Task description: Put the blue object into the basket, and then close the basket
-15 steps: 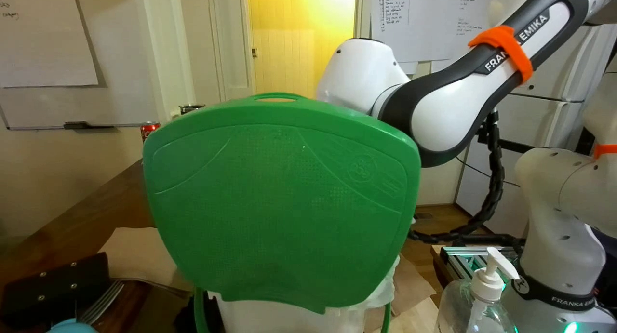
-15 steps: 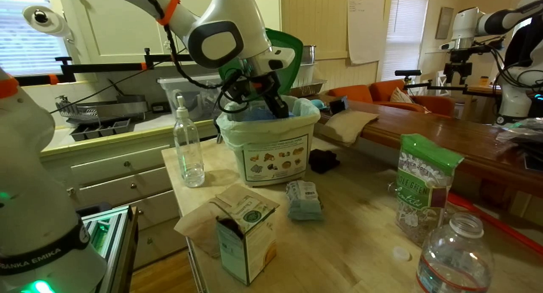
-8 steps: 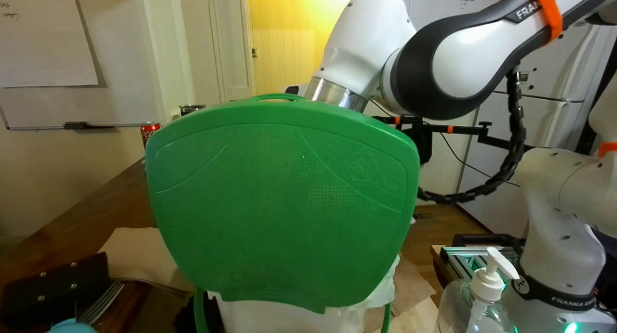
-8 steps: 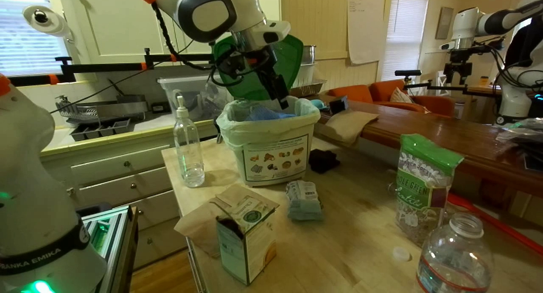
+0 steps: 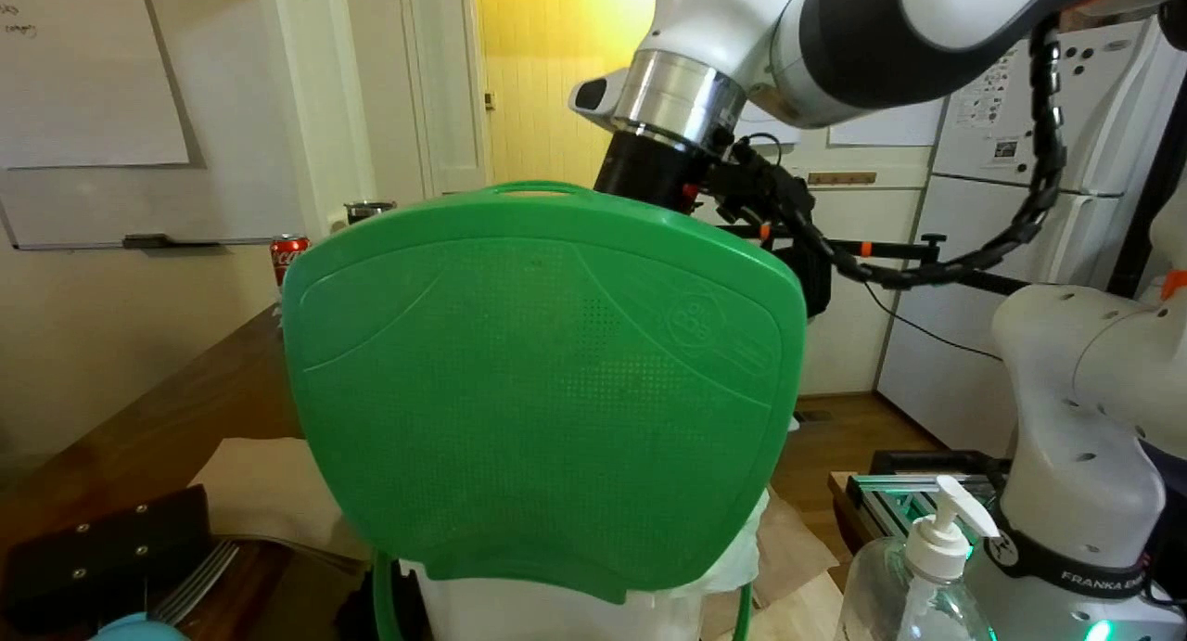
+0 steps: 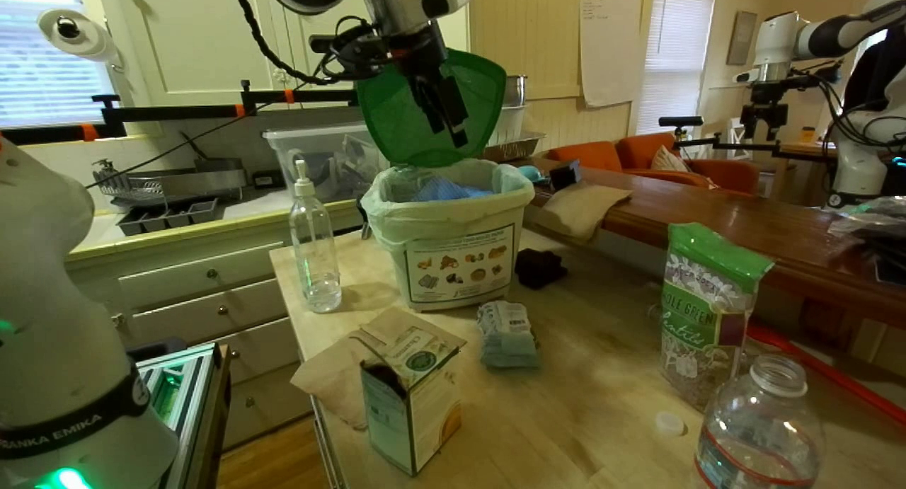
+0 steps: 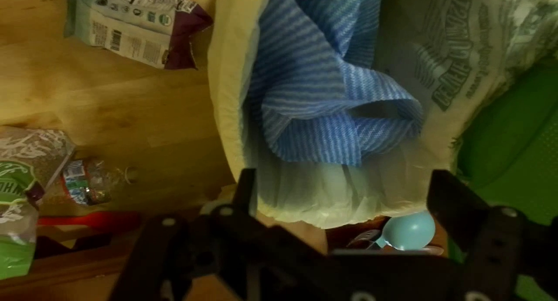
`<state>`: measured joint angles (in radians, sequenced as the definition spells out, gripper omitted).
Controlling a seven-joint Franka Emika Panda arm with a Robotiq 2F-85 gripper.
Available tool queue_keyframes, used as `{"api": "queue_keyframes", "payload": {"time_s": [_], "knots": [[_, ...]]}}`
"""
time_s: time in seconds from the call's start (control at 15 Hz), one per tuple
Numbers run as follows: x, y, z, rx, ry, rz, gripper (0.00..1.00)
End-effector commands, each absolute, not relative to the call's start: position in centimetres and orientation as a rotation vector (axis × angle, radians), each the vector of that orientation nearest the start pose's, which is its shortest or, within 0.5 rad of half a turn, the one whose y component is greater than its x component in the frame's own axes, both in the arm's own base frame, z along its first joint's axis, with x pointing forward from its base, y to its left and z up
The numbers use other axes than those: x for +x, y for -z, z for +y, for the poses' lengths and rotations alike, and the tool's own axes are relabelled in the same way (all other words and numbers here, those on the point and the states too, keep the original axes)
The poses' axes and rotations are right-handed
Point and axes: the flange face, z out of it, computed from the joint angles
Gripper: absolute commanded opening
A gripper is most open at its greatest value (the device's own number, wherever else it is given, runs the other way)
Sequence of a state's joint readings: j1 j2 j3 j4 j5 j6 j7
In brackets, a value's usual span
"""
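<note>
The blue object, a striped cloth (image 7: 305, 87), lies crumpled inside the basket (image 6: 453, 223), whose white body has a pale liner folded over its rim. In an exterior view the top of the blue cloth (image 6: 446, 188) shows just within the rim. The green lid (image 6: 485, 96) stands raised at the back, and from behind, the lid (image 5: 547, 391) hides most of the basket. My gripper (image 7: 344, 177) is open, its fingers wide apart with nothing between them. In an exterior view the gripper (image 6: 451, 139) hangs above the basket, in front of the lid and apart from the cloth.
A clear pump bottle (image 6: 316, 255) stands beside the basket. In front are an opened carton (image 6: 417, 397) and a grey pouch (image 6: 508, 337). A lentil bag (image 6: 711, 319) and a clear bottle (image 6: 761, 432) stand farther right. Behind the basket lies a light-blue utensil (image 7: 409, 231).
My gripper has risen from the basket's mouth to well above the rim. The blue cloth has stayed behind in the basket, and the lid is still raised.
</note>
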<state>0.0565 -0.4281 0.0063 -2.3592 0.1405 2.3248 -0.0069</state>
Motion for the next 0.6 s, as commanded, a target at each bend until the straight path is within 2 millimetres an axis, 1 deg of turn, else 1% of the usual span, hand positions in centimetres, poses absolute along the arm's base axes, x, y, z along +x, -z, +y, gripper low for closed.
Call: {"api": "queue_keyframes", "payload": {"time_s": [0.0, 0.13, 0.53], "knots": [[43.7, -56.5, 1.7, -3.023, 0.557, 0.006, 1.0], [43.1, -58.3, 1.4, -3.025, 0.547, -0.012, 1.0], [41.2, -63.2, 1.7, -2.98, 0.536, -0.081, 1.0]]}}
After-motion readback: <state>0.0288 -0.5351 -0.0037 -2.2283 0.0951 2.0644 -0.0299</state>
